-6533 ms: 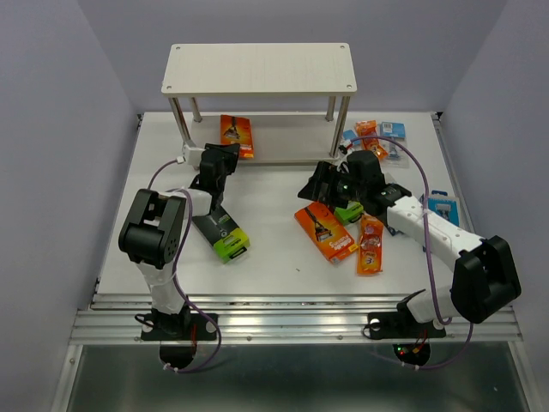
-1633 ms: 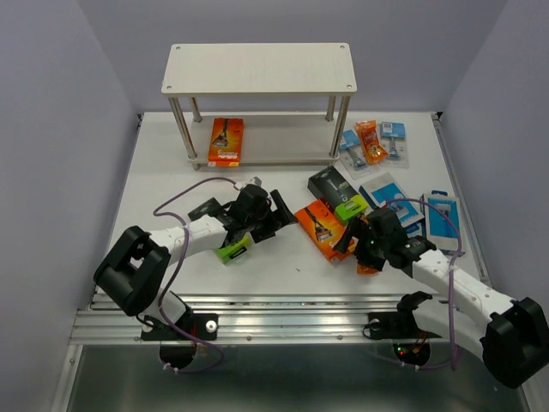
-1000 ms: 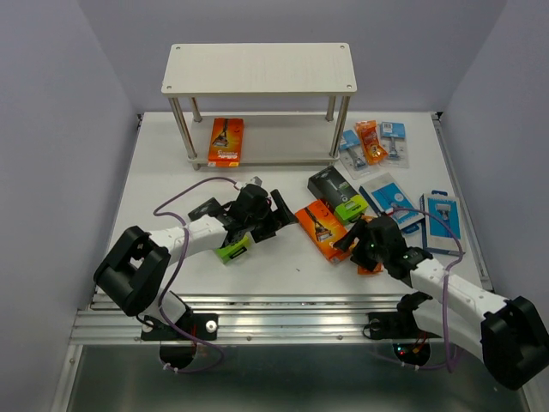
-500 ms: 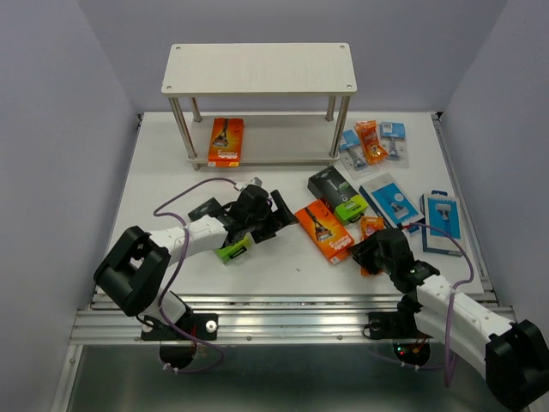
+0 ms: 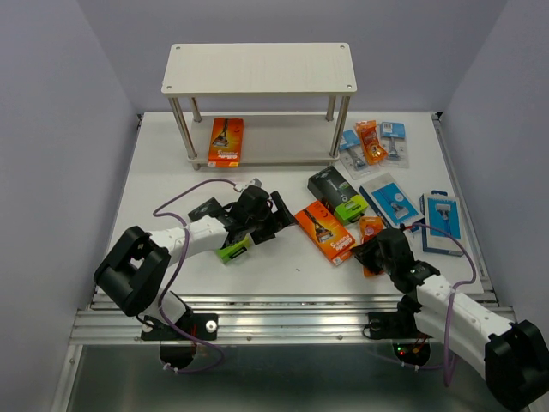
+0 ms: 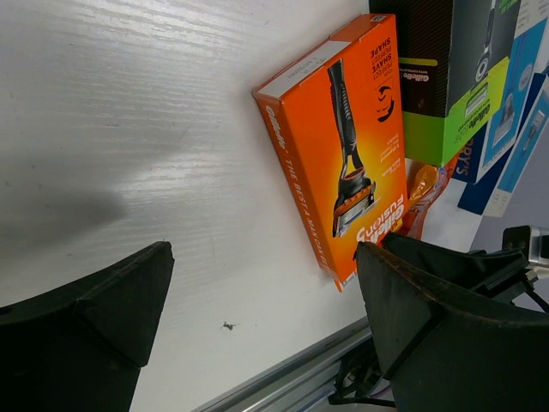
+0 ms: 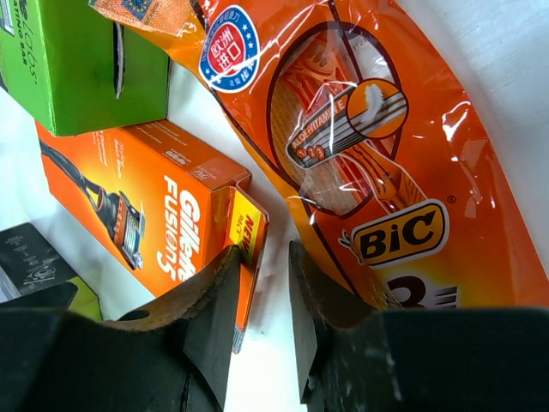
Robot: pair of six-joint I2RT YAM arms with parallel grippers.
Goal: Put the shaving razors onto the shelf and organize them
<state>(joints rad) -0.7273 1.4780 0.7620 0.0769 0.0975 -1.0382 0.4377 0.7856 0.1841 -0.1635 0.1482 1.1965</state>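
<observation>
White table (image 5: 154,172) bears the shelf (image 5: 257,67) and scattered razor packs (image 5: 326,232).

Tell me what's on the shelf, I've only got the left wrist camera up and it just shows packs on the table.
Observer: One orange box lies on the lower board of the shelf, near its left end.
Operator: Where's the right gripper?
Observer: The right gripper is low over the table, fingers narrowly apart at the edge of the orange BiC bag, beside the orange Fusion box.
Operator: Anything under my arm?
Observer: A black-and-green pack lies beneath the left arm, behind your camera.
</observation>
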